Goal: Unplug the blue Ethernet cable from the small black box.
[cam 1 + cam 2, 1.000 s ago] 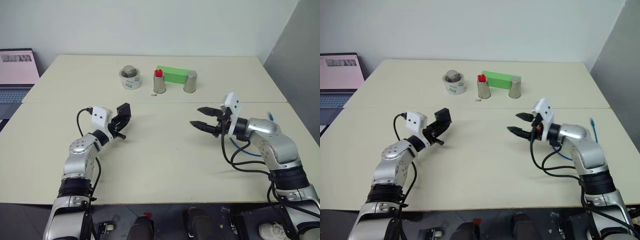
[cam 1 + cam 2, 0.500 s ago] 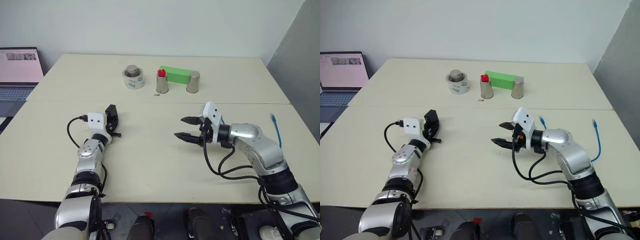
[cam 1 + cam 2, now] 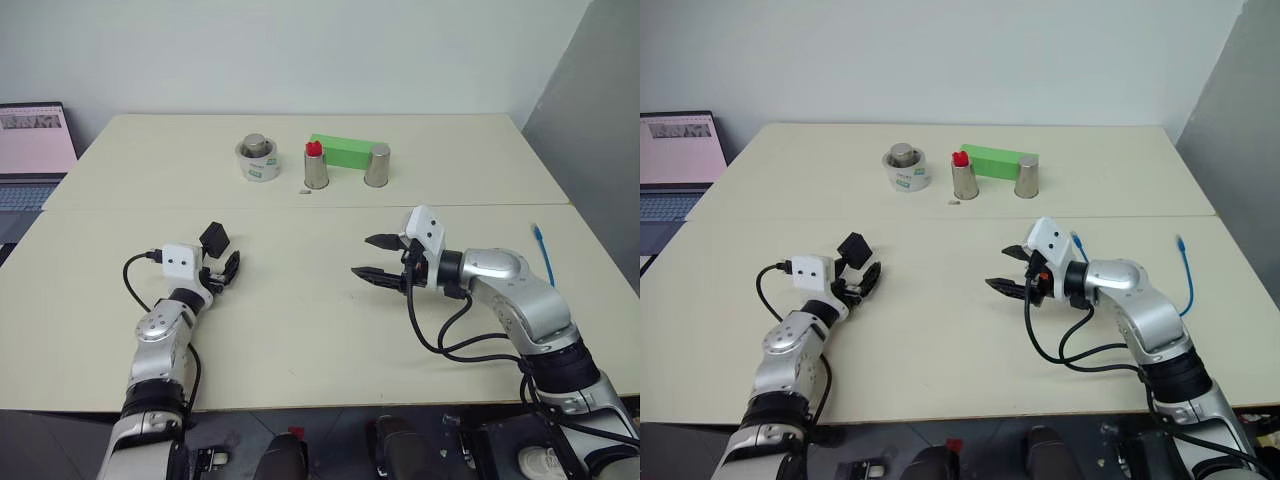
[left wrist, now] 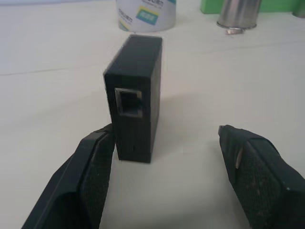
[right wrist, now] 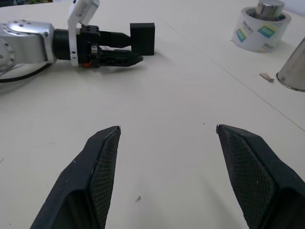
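The small black box [image 4: 136,95] clings to one fingertip, unplugged, light, between my wide left jaws; right jaws wide, empty. The limp blue Ethernet cable [image 3: 542,250] lies rightward.

The small black box [image 4: 135,95] is a matte, squarish block stuck to one left fingertip over the pale worktop [image 3: 310,330], on the robot's left side. One narrow face shows a rectangular socket, and nothing is plugged into it. From the head views the box [image 3: 213,239] appears tilted onto a corner, diamond-like. It touches one finger [image 4: 97,162] of the left end effector [image 4: 167,143], whose other finger stands apart from it. The blue Ethernet cable [image 3: 545,262] is a thin bright-blue cord lying far off by the worktop's right edge, one plug end [image 3: 536,229] pointing away from the robot; it is well apart from the box.
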